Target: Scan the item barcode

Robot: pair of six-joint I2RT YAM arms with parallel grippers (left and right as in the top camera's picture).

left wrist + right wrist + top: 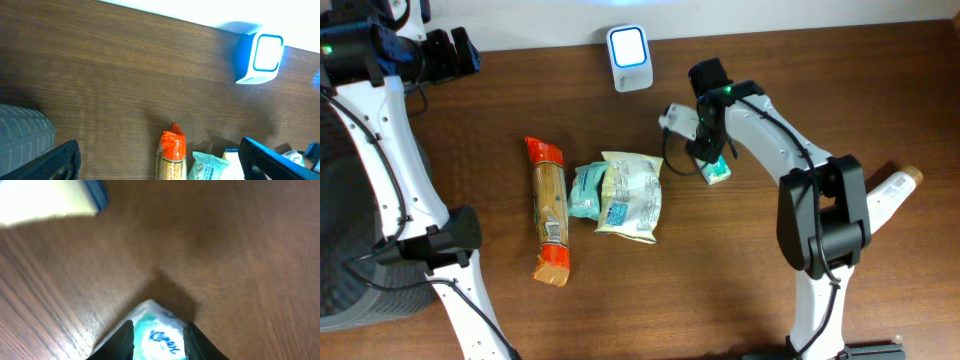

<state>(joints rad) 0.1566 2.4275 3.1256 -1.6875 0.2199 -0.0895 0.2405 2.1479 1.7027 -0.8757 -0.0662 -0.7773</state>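
Nearest the robot, three snack items lie untouched in a row on the desk [520, 110]: a long orange-ended packet [550, 215], a small teal packet [586, 190] and a white bag [632, 195]. A white tube-like thing [892, 190] lies off to the right, partly behind the right arm.

Further back, the right fingers [708, 148] are closed on a tissue pack [159, 332], one finger on each side of it. This is the item to scan, and it sits right of the scanner [628, 57] and a little short of it. By my reading the pick-up is done. What is left is bringing the pack in front of the scanner's lit window (which seems to face upward here).

At the far left corner the left fingers [455, 52] stand wide apart and hold nothing.

No view shows the barcode, so I cannot tell which face carries it. I also cannot tell whether the pack is clear of the desk. In the right wrist view the scanner is out of view.
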